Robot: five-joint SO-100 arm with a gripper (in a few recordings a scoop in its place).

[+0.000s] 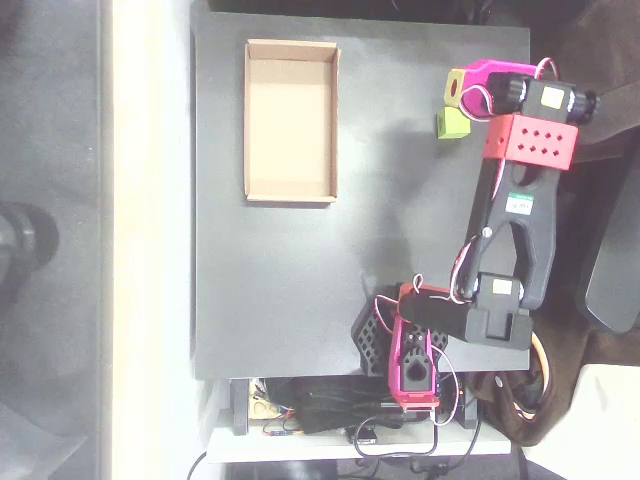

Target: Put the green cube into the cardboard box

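Observation:
The green cube lies on the black table near its right edge, in the upper right of the overhead view. The magenta gripper, with a yellow-green square face on its left side, hovers just above the cube in the picture, close to it or touching it. Seen from above, its fingers are hidden under its own body, so how the jaws stand is unclear. The cardboard box sits empty at the table's upper left, long side running up the picture, well left of the cube and the gripper.
The arm's red and black links run down the table's right side to the base at the lower edge. A black ribbed block sits left of the base. Cables hang below the table edge.

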